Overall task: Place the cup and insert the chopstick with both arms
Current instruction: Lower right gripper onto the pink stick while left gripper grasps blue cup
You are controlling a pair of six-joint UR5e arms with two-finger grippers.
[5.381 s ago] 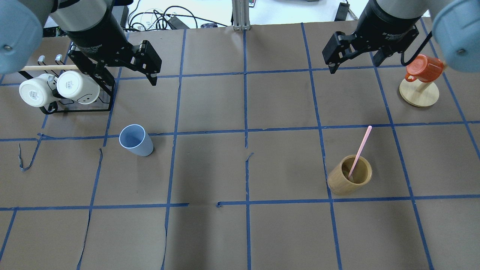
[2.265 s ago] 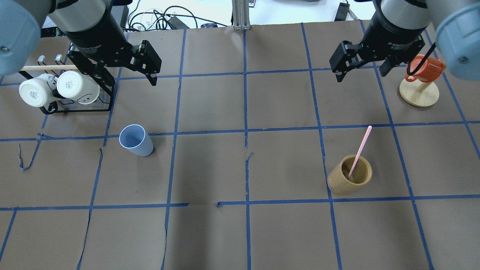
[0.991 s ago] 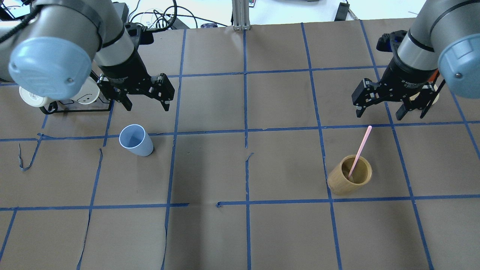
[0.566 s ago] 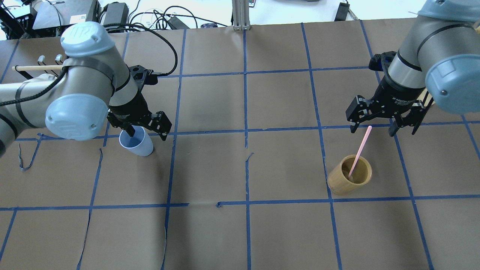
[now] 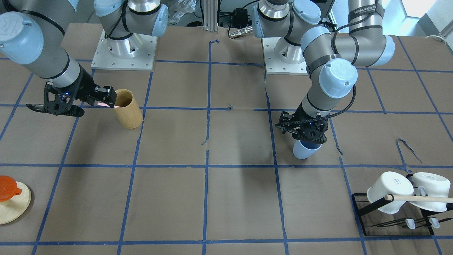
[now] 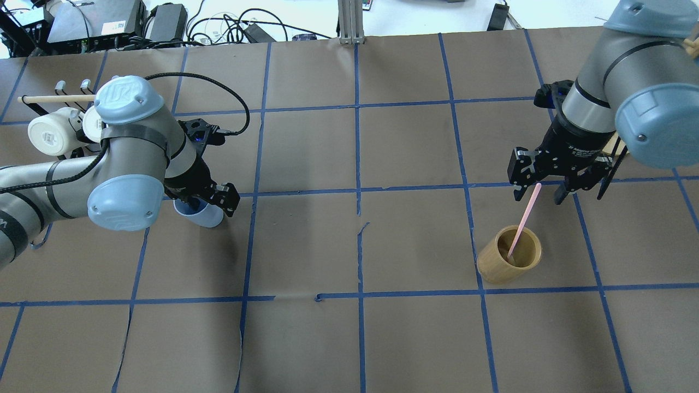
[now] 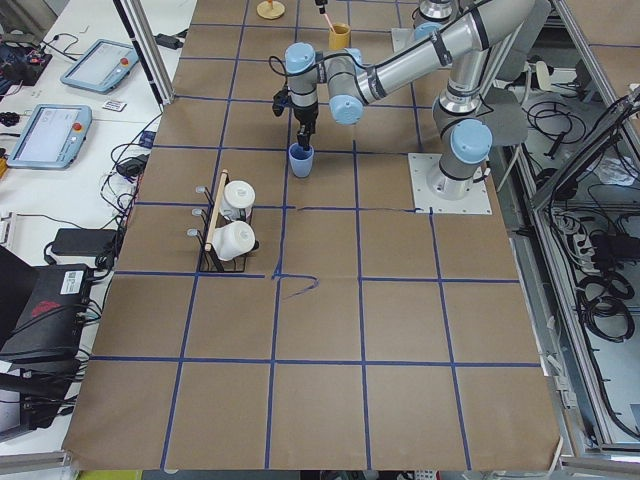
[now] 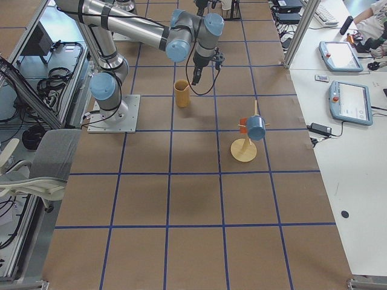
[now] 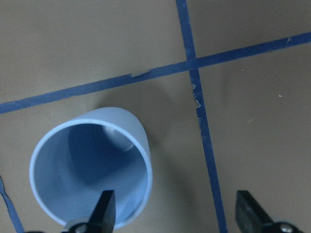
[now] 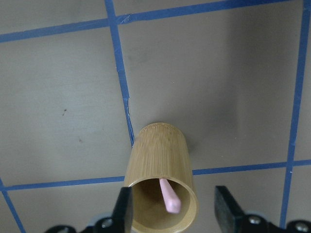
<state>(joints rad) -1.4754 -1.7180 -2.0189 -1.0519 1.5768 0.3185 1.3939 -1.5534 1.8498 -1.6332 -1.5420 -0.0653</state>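
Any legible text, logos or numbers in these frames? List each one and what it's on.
"UR": logo on the light blue joint cap of the left arm.
"WANJEED", as far as I can read it, then characters I can't make out: on the black band round the same arm.
White print on the body of the right hand: too small to read.
Marks on the white mug base: blurred, unreadable.

Brown paper tabletop [image 6: 306,344] w/ blue tape grid [image 6: 360,338], grey chair [image 8: 48,160], white side bench [image 8: 357,157]
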